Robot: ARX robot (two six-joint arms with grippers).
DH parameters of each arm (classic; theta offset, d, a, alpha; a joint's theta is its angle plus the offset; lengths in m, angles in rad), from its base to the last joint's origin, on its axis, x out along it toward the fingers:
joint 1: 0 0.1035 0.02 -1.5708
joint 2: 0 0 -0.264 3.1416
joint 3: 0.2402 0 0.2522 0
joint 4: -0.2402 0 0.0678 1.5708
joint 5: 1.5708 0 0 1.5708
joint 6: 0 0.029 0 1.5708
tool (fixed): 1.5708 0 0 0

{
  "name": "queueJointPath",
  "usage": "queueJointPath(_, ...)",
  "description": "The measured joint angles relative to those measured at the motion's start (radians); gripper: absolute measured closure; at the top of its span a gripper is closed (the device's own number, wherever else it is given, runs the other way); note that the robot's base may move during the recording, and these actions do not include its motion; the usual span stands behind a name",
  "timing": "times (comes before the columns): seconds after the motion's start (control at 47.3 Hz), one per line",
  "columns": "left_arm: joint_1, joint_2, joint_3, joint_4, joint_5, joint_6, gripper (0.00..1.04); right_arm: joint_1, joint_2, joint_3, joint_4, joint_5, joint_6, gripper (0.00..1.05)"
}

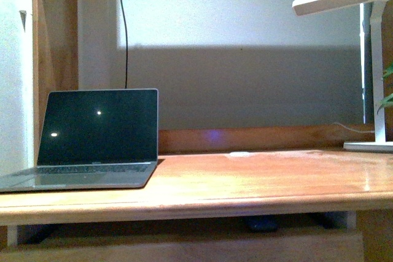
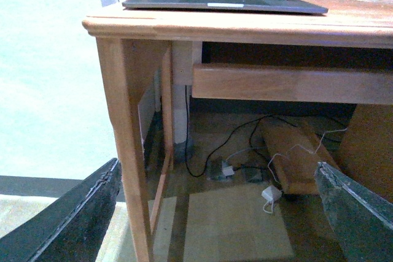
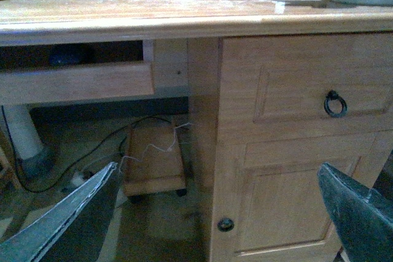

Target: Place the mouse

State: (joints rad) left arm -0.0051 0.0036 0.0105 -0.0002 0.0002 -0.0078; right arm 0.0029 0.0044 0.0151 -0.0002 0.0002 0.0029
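Both hands hang low in front of the desk, below the level of the surface. Neither arm appears in the front view.

Left hand: fingers spread wide, nothing between them. Right hand: likewise wide and empty.

Mouse: a small dark rounded shape in the dim recess under the front edge of the surface, right of its middle. It sits behind the shelf rail and just left of the drawer cabinet. The identification is probable, not certain. Its long axis cannot be told.

On the surface, an open laptop stands at the left front corner, a flat white disc lies near the back edge, and a lamp stands at the right back corner.

Judgement: the mouse lies above and ahead of both hands. The right wrist view shows it and the left wrist view does not, so the right arm appears nearer. The reach calls for rising and entering beneath the front edge.
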Motion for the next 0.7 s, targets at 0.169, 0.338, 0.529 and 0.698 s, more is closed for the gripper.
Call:
queueJointPath(0.169, 0.000, 0.000, 0.000, 0.000, 0.000, 0.000, 0.08, 0.000, 0.000, 0.000, 0.000, 0.000, 0.000, 0.07)
queueJointPath(0.338, 0.042, 0.144, 0.055, -0.136, 0.105, -0.151, 0.08, 0.000, 0.000, 0.000, 0.000, 0.000, 0.000, 0.07)
queueJointPath(0.529, 0.166, 0.480, 0.101, 0.050, 0.248, -0.096, 0.08, 0.000, 0.000, 0.000, 0.000, 0.000, 0.000, 0.07)
queueJointPath(0.698, 0.234, 0.847, 0.215, 0.271, 0.325, 0.113, 0.08, 0.000, 0.000, 0.000, 0.000, 0.000, 0.000, 0.07)
